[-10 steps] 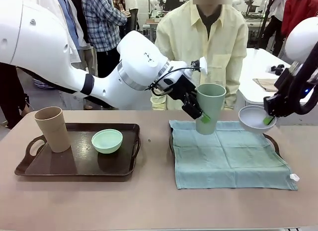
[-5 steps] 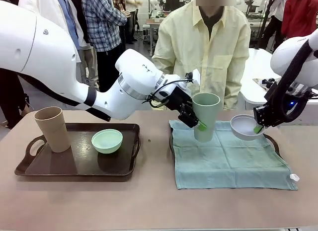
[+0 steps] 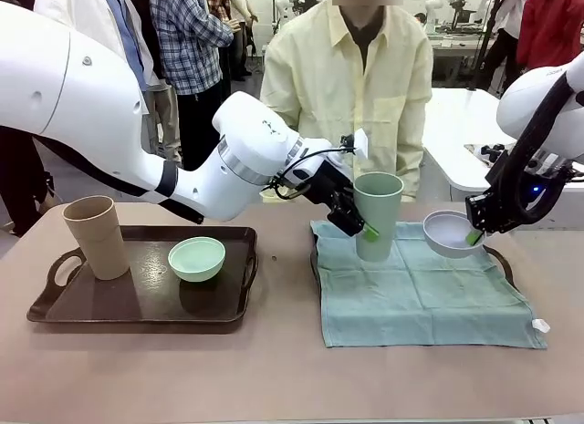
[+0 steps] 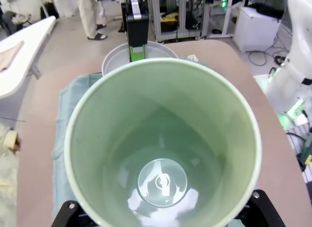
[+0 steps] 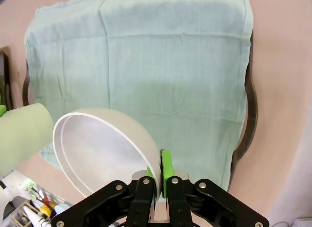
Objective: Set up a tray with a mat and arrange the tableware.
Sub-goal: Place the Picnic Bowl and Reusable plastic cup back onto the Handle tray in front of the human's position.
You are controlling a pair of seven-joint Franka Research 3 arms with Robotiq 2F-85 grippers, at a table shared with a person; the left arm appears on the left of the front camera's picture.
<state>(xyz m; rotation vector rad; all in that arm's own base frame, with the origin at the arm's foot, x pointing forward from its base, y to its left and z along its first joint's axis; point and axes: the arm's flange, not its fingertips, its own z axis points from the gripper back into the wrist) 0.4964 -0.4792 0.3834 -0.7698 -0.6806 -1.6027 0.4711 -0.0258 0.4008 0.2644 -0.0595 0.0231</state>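
My left gripper point(image 3: 361, 226) is shut on the side of the pale green tumbler point(image 3: 377, 214), which stands upright with its base at the rear of the teal mat point(image 3: 420, 292); whether it rests there I cannot tell. The left wrist view looks down into the tumbler point(image 4: 163, 149). Over the mat's back right corner, my right gripper point(image 3: 474, 234) is shut on the rim of the whitish bowl point(image 3: 450, 232), held tilted. The bowl point(image 5: 97, 149), the right gripper point(image 5: 160, 175) and the mat point(image 5: 161, 66) on its tray point(image 5: 248, 124) appear in the right wrist view. A tan tumbler point(image 3: 96, 237) and a mint bowl point(image 3: 196, 258) stand on the left tray point(image 3: 137, 305).
A person in a pale yellow shirt point(image 3: 351, 87) stands at the far side of the table, behind the mat. The mat covers the right tray, whose dark rim point(image 3: 500, 260) shows at its edges. Bare tabletop point(image 3: 274, 378) lies along the front edge.
The left gripper has brought the green tumbler down and slightly left toward the mat's rear. The right gripper carried the whitish bowl left and lower. Both are moving now.
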